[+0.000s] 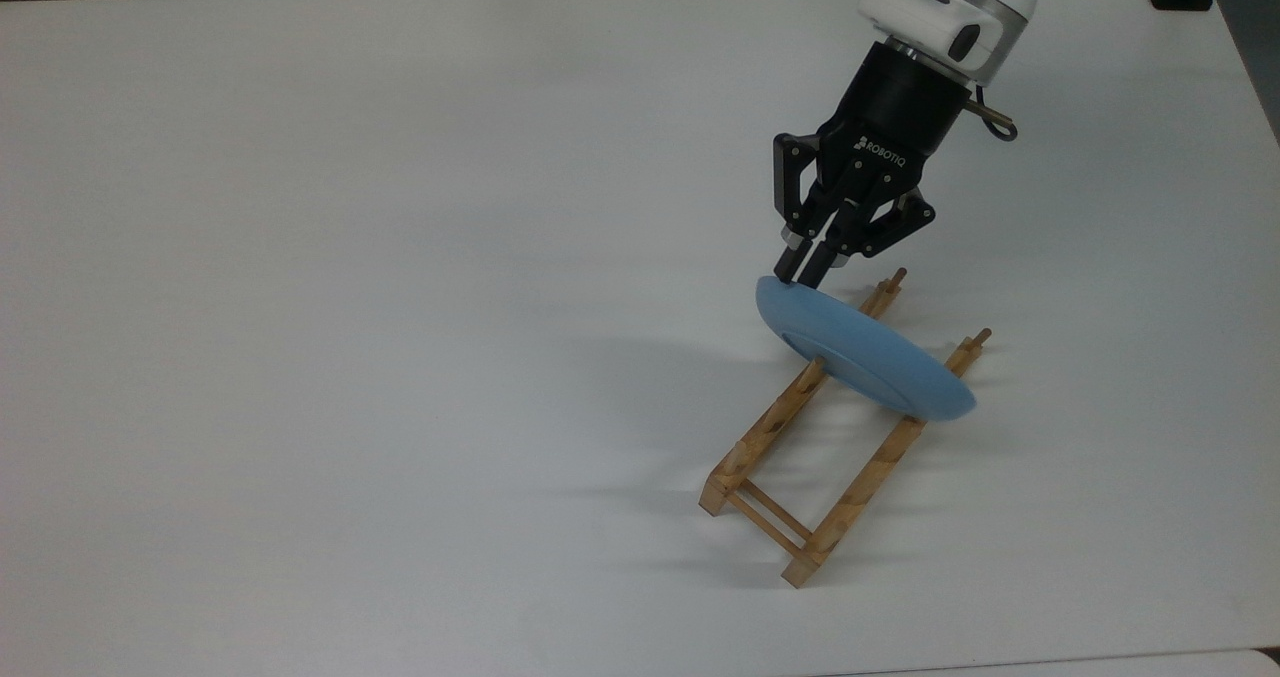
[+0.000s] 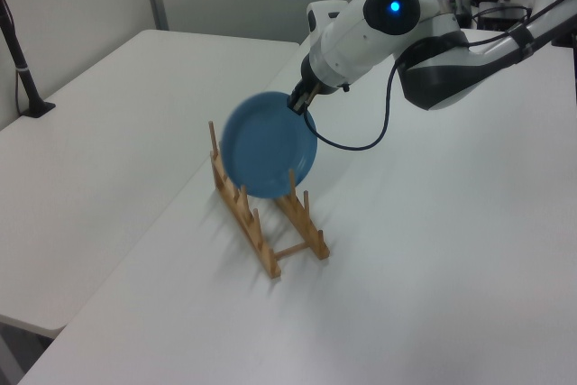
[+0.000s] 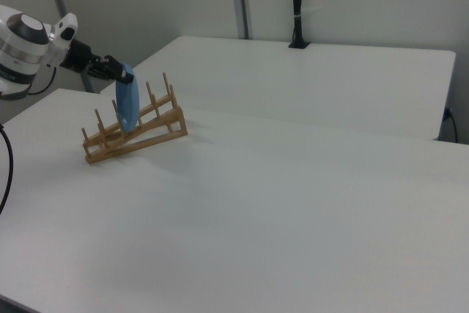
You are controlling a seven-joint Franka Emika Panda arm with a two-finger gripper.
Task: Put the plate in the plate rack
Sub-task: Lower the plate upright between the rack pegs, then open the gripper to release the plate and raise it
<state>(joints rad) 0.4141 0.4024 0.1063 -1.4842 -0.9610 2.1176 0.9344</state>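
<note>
White table (image 1: pixel 400 257) lay under my arm. I saw the pincer (image 1: pixel 806 272) (its body marked ROBOTIQ) letting go of the rim of the plate (image 1: pixel 865 354), which stood on edge, tilted, between pegs of the plate rack (image 1: pixel 790 457).

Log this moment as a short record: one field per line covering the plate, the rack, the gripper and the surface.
plate: light blue plate, standing on edge and tilted, lowered between the rack's pegs
rack: wooden plate rack, ladder-like, upright pegs, resting on the table; it holds no other plate
gripper: black gripper, jaws opening at the plate's upper rim
plate position: toward the rack end nearer the arm in the top view
surface: white table
task state: plate in the rack, just being released
</note>
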